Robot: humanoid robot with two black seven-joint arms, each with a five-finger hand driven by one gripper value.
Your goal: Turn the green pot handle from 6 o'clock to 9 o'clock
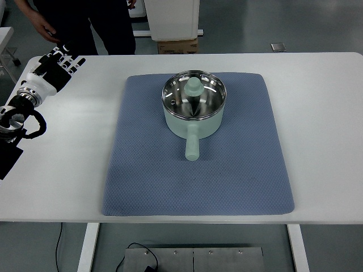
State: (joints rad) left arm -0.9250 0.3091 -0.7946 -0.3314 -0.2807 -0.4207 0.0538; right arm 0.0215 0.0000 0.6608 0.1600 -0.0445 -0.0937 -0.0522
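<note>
1. Pot (194,107), pale green with a shiny steel inside, sits on a blue mat (198,170) well to the right of the left hand (57,67) and a little nearer the camera than it
2. Its handle (193,146) points straight toward the camera, at six o'clock, lying free above the mat with nothing touching it
3. A glass lid with a green knob (194,86) covers the pot; the knob stands at the lid's middle
4. Left hand is well apart from the pot, over the far left corner of the white surface (317,113), off the mat altogether
5. Its fingers (71,63) are released, stretched out and slightly spread toward the far edge, grasping nothing
6. Left arm (22,107) runs back from the hand toward the left edge of the view, with a black cable loop beside the wrist
7. Right arm and right hand do not show
8. The mat lies flat across the middle of the surface, its left edge to the right of the hand, with bare white surface between them
9. A person (91,22) in dark clothes stands beyond the far edge, just past the hand; one of the person's hands (45,28) hangs close above and beyond the robot's fingertips
10. A cardboard box (178,45) sits on the floor beyond the surface, far right of the hand
</note>
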